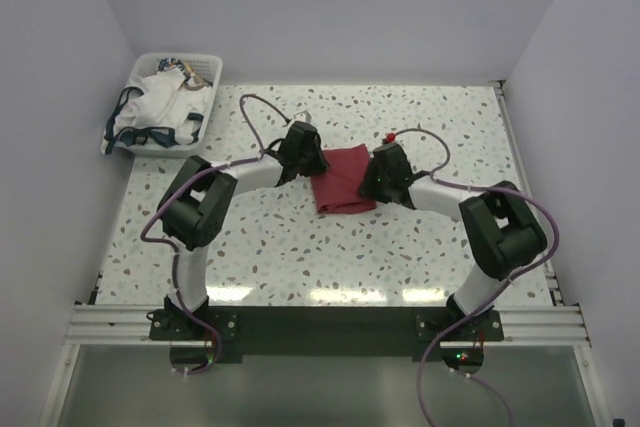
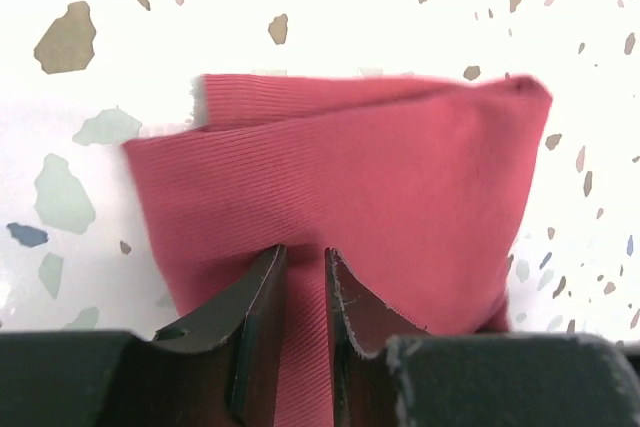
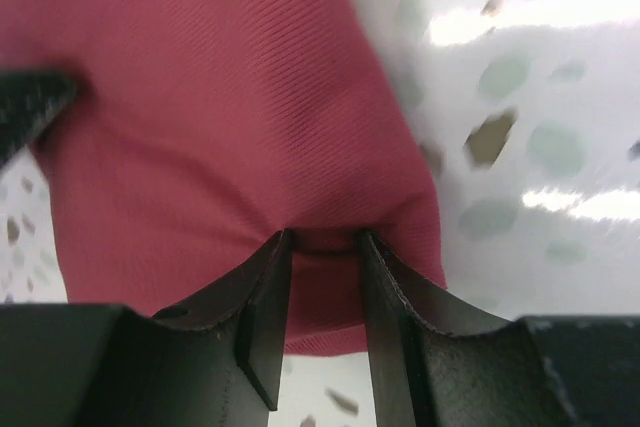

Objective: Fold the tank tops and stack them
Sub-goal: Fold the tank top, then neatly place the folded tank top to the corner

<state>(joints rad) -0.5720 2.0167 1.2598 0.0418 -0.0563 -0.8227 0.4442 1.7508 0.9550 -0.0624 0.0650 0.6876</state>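
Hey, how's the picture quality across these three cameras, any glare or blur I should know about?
Top external: sharp, with glare strips along the near edge of the table. Left wrist: table overexposed, dark red tank top crisp, ribbing visible. Right wrist: table specks blurred, bright streaks at right.

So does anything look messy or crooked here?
A bit. The red tank top sits crooked on the table, and its folded layers do not line up: one edge sticks out past the other. The white tank top is crumpled in the basket, its navy straps in a tangle.
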